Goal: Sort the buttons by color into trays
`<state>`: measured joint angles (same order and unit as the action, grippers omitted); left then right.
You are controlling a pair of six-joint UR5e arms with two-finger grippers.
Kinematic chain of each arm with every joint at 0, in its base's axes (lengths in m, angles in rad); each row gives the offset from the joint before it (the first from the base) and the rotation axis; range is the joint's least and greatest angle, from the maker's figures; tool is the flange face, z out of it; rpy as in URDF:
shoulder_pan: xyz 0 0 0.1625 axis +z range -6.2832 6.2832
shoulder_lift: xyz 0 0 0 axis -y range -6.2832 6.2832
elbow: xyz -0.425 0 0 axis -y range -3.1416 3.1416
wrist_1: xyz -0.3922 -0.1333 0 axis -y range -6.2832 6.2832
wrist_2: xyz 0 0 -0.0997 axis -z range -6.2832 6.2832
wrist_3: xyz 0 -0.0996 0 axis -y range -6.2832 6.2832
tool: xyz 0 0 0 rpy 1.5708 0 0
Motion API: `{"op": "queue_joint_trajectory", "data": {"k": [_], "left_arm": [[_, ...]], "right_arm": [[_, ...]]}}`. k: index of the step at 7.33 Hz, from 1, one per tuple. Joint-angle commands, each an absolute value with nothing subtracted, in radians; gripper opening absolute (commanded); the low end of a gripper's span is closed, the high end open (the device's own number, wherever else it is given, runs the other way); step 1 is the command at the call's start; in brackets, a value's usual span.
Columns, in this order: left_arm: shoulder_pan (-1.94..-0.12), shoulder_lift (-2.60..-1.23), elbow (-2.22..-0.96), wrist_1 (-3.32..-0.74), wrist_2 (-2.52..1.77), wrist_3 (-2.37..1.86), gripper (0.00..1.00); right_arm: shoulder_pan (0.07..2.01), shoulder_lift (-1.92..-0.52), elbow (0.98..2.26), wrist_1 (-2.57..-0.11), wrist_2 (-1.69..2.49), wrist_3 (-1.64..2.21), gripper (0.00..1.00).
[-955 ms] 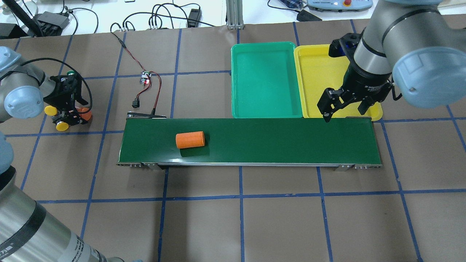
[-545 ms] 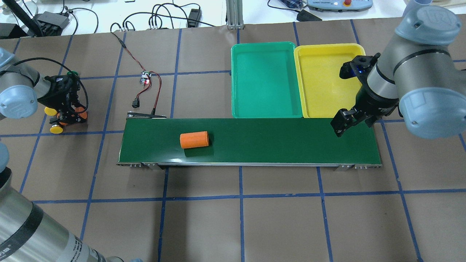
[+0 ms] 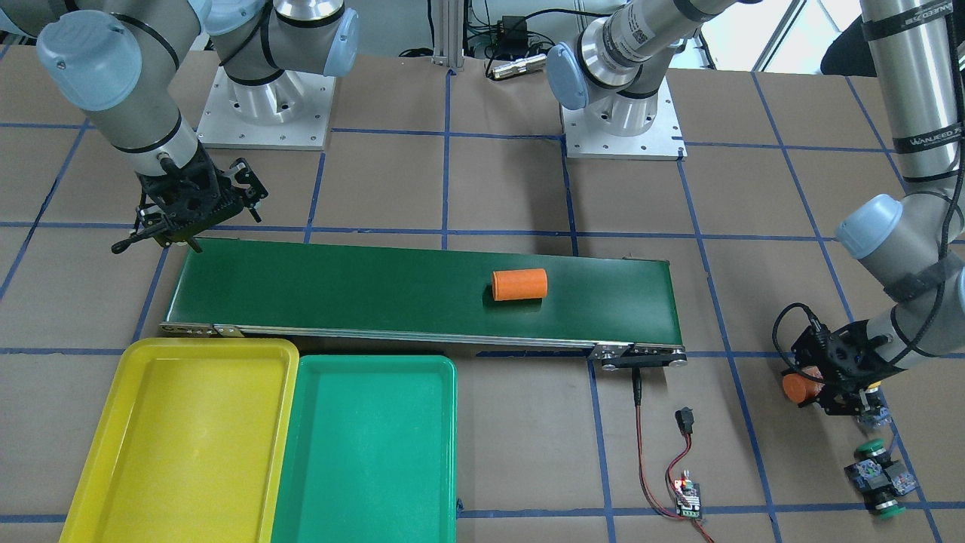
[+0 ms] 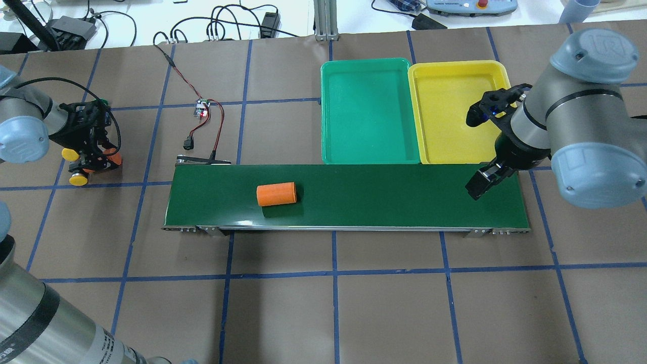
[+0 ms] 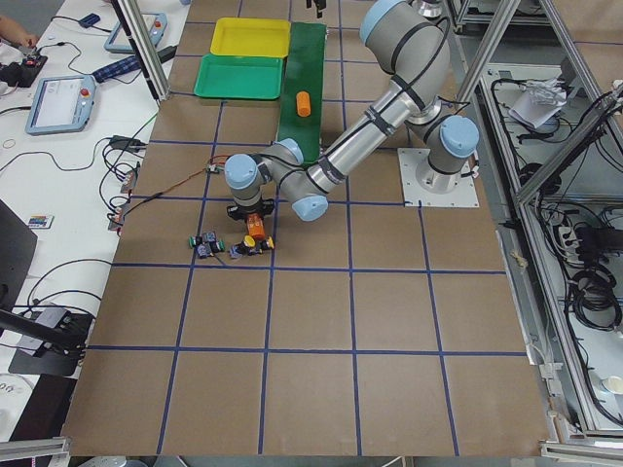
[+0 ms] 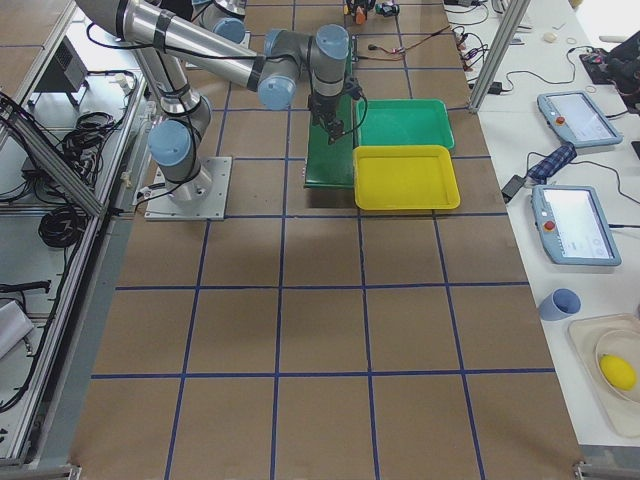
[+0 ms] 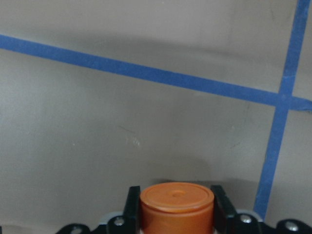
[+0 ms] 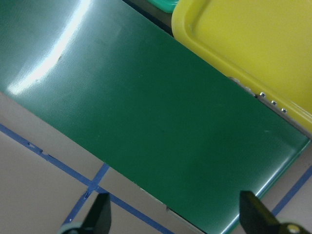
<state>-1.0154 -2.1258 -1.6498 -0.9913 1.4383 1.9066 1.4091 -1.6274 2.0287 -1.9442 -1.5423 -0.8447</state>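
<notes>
Low at the overhead frame's left, the left gripper (image 4: 97,156) pinches a stubby orange cylinder (image 7: 177,204); the right gripper (image 8: 175,214), fingers spread, tilts over the dark-green conveyor belt (image 4: 379,197)'s right end.

Two robot arms (image 4: 581,116) (image 4: 25,134) share a table (image 4: 354,303) with one conveyor belt (image 4: 384,197), two trays (image 4: 369,116) (image 4: 447,116), two orange cylinders (image 4: 276,194) (image 3: 796,388), two yellow buttons (image 4: 68,153) (image 4: 77,178), two green buttons (image 3: 871,450) (image 3: 890,510) and one small circuit board (image 4: 202,108).

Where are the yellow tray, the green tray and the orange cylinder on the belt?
yellow tray (image 4: 440,119), overhead view, bare floor.
green tray (image 4: 369,111), overhead view, bare floor.
orange cylinder on the belt (image 4: 276,194), overhead view, its curved side.
</notes>
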Motion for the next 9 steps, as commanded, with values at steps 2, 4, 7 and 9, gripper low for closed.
{"op": "queue_joint_trajectory", "data": {"k": [2,4,7,9], "left_arm": [[-1.076,-2.012,-1.675,-1.067,1.442,1.846,0.00],[-1.231,-1.816,-1.738,-1.196,1.445,1.746,0.00],[-1.426,-1.659,-1.949,-1.128,1.453,1.634,0.00],[-1.449,-1.643,-2.075,-0.988,1.454,1.616,0.00]], "right_arm": [[1.371,-1.628,2.135,-2.127,-1.537,-1.288,0.92],[1.374,-1.623,2.146,-2.161,-1.520,-1.513,0.86],[1.377,-1.606,2.183,-2.239,-1.520,-1.801,1.00],[1.378,-1.608,2.201,-2.232,-1.529,-1.830,1.00]]}}
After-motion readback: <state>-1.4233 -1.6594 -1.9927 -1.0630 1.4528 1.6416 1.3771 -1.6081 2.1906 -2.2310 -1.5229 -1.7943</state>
